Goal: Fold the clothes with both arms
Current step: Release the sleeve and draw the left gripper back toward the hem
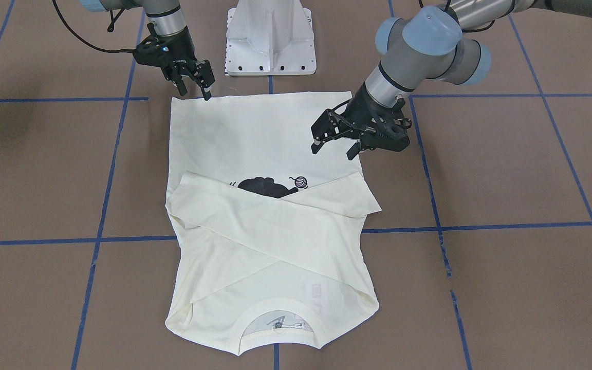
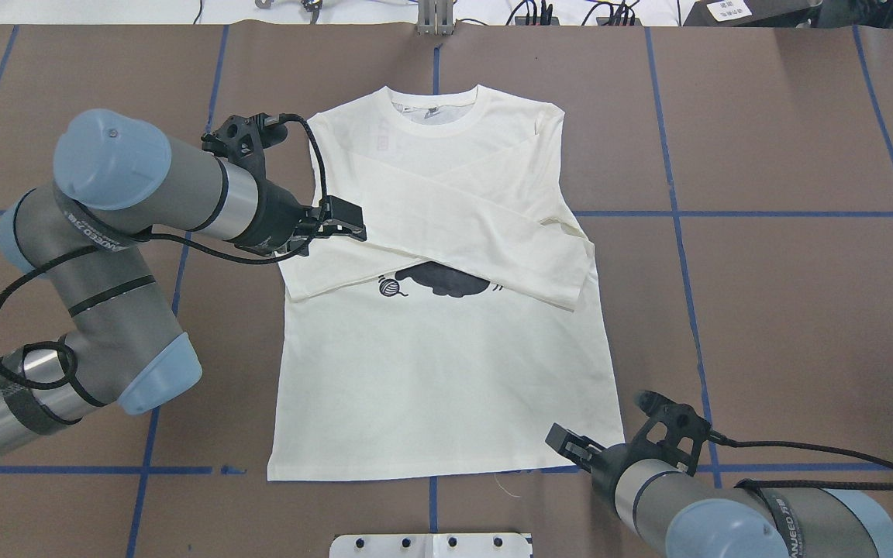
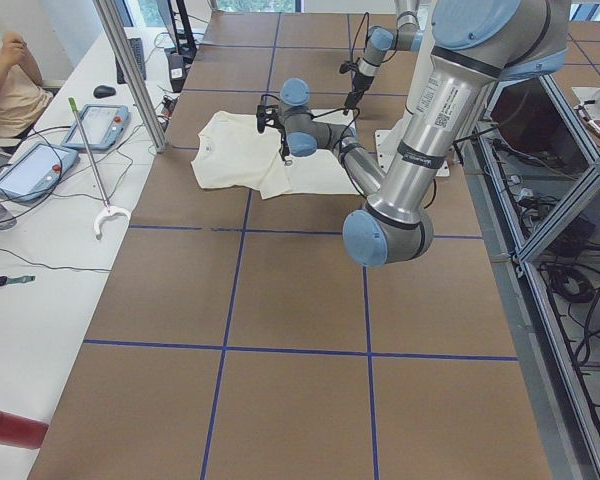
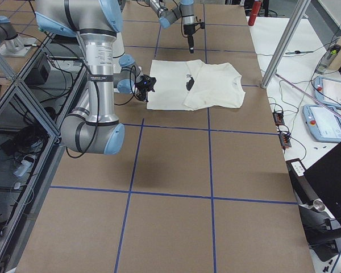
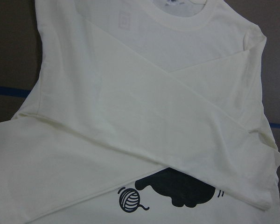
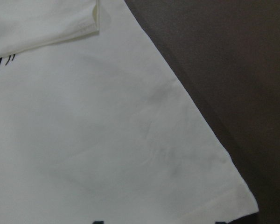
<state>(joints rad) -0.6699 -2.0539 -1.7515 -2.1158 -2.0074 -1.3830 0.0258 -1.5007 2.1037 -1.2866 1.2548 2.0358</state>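
No writing can be read: the neck label inside the ribbed collar and a faint square mark showing through the fabric are both too small to make out, and the white lettering on the black cable straps of the arms is blurred. One cream-white long-sleeved shirt lies flat, front up, in the middle of the table, its straight hem toward the robot-side edge and its round collar toward the far edge. The cloth is smooth, soft knit with only light creases. Its two sleeves are folded in and cross over the chest in an X, covering the upper part of the black cat print; one small yarn ball shows just beside the cat. Two grey-and-silver arms with light-blue caps reach in. The left arm holds the left gripper above the shirt's side edge near a sleeve cuff, its two black fingers spread apart and empty. The right arm brings the right gripper to the hem corner nearest the robot, its fingers also spread; whether the tips touch the cloth I cannot tell. The table is matt brown, divided into squares by blue tape lines, and one white metal base block with a row of dark holes stands at the robot-side edge.
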